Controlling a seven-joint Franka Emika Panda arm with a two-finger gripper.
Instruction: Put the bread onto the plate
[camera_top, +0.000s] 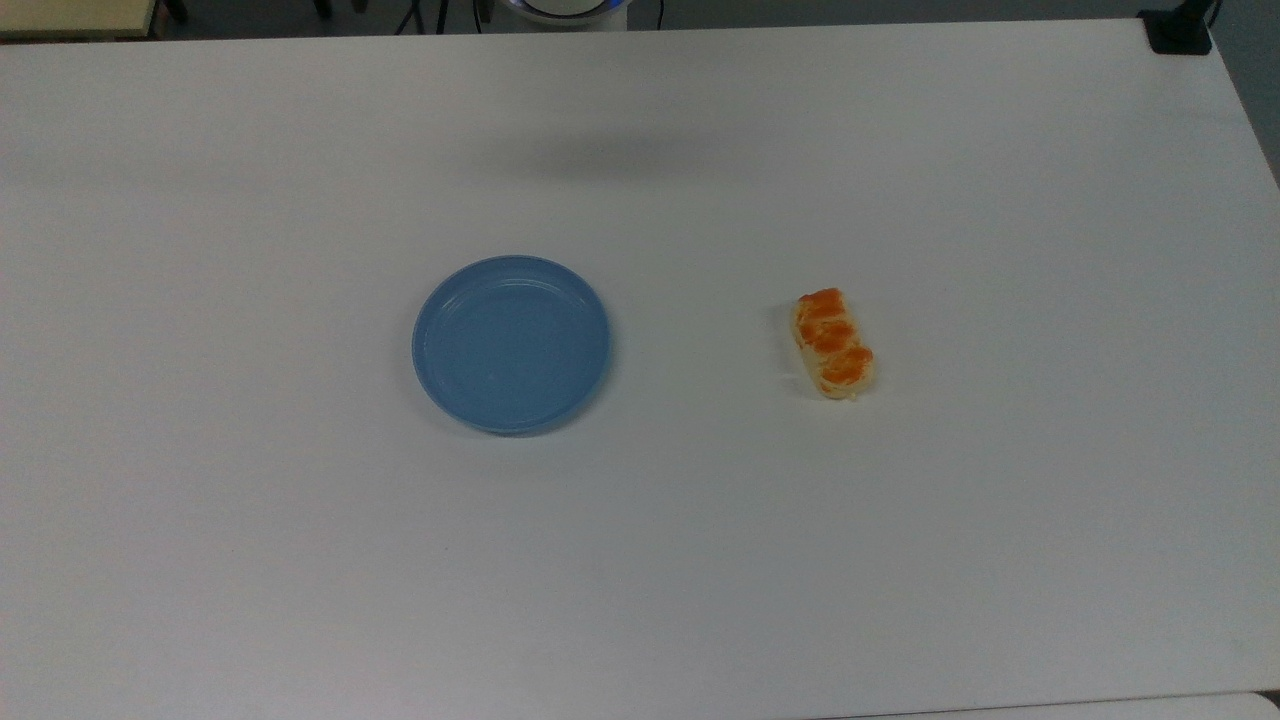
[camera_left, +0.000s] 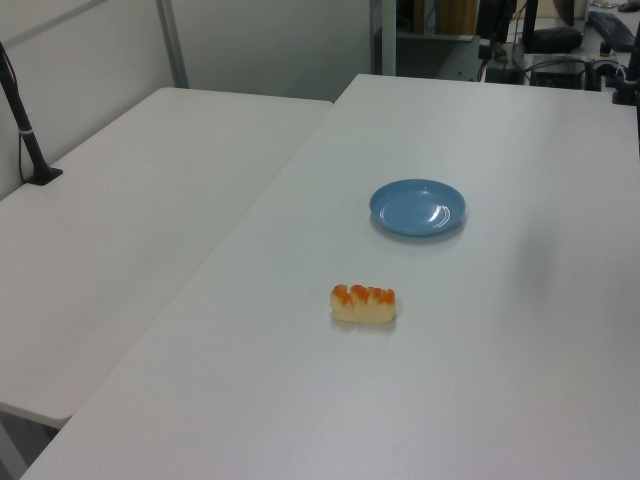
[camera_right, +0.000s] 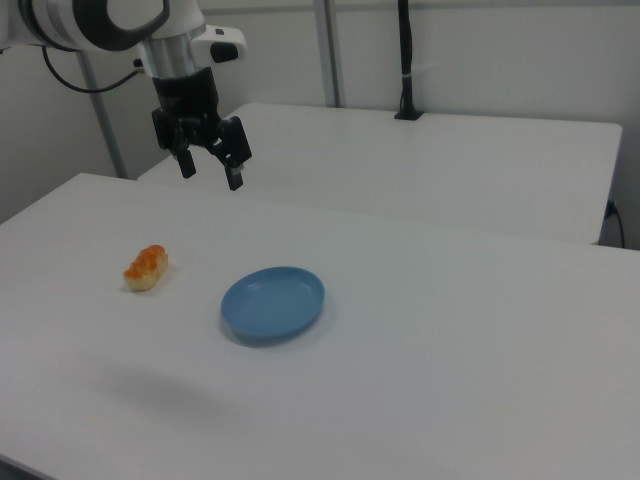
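Note:
The bread (camera_top: 833, 344), a small pale-tan loaf with orange glaze on top, lies on the white table to the top view's right of the plate (camera_top: 511, 343). The plate is round, light blue and holds nothing. In the left view the bread (camera_left: 363, 303) lies nearer the camera than the plate (camera_left: 417, 208). In the right view my gripper (camera_right: 210, 171) hangs open and holds nothing, high above the table, up and to the right of the bread (camera_right: 146, 267) and slightly left of the plate (camera_right: 273, 302).
A second white table (camera_left: 120, 220) adjoins on the left view's left, with a black pole clamped at its edge (camera_left: 25, 125). A black clamp (camera_top: 1180, 30) sits at the top view's far right corner of the table.

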